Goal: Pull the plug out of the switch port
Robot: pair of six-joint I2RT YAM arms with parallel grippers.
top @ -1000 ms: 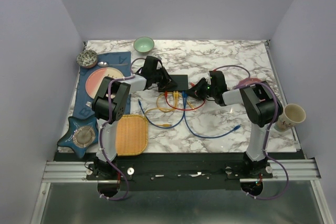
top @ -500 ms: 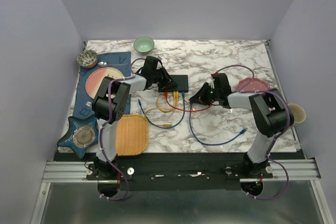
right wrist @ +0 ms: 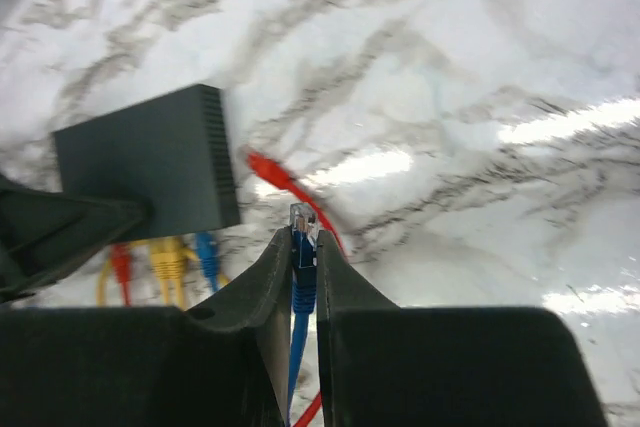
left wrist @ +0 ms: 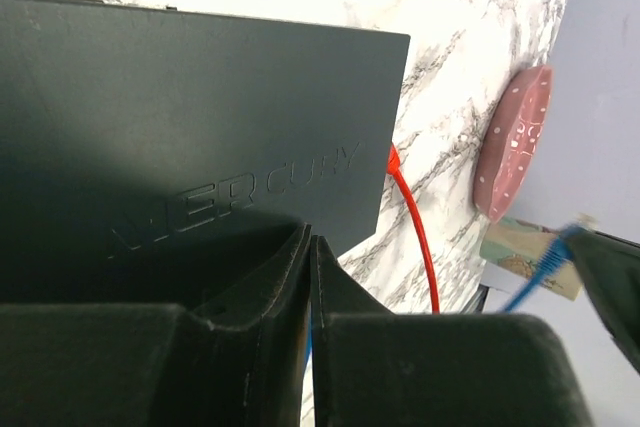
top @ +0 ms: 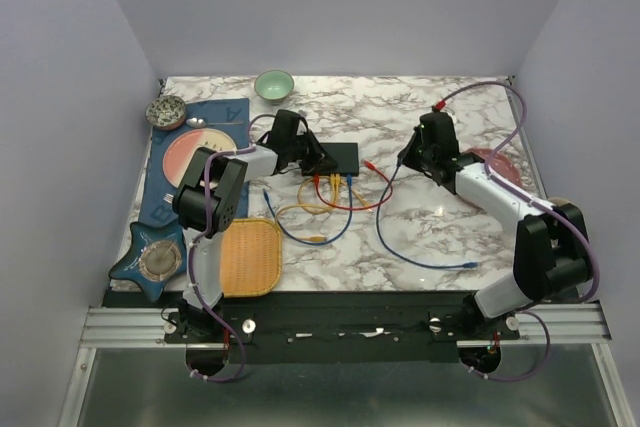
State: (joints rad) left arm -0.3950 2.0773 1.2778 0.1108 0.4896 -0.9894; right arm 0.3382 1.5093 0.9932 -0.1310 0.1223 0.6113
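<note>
The black switch (top: 341,156) lies flat mid-table; it also shows in the left wrist view (left wrist: 200,117) and the right wrist view (right wrist: 150,162). Red, yellow and blue plugs (top: 333,182) sit in the sockets along its near edge. My left gripper (top: 312,160) is shut, and its tips (left wrist: 311,242) rest over the switch's middle. My right gripper (top: 408,157) is shut on a blue plug (right wrist: 303,237) and holds it clear of the switch, to its right. The blue cable (top: 420,259) trails toward the front. A loose red plug (right wrist: 265,169) lies by the switch's right end.
A pink dish (top: 487,159) lies under the right arm. An orange tray (top: 249,256) sits front left, with a star-shaped dish (top: 152,257) beside it. A green bowl (top: 273,84), a patterned bowl (top: 166,111) and a plate on a blue mat (top: 188,152) are at the back left.
My right gripper has drawn back to the right, away from the switch's near edge, carrying the blue plug; its cable swung right with it. The left gripper has stayed on the switch.
</note>
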